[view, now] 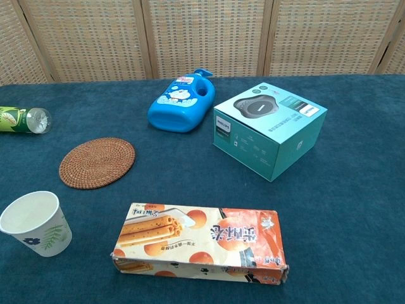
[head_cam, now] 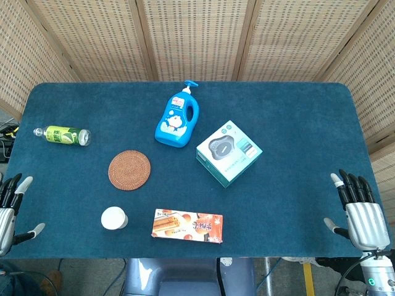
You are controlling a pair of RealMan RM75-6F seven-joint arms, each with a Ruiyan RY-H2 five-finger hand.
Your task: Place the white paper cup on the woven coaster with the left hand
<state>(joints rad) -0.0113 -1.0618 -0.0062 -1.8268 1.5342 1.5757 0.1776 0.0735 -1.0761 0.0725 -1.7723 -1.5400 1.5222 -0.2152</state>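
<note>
at the desk [head_cam: 296, 111] edges we see both hands, left [head_cam: 7, 213] and right [head_cam: 361, 213], fingers apart, empty; cup [view: 35, 223] upright near the coaster [view: 97, 163], rattan screens behind.

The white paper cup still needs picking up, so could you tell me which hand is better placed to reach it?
Left. The white paper cup stands near the left hand, just in front of the woven coaster. The right hand waits across the table, beyond the biscuit box.
</note>
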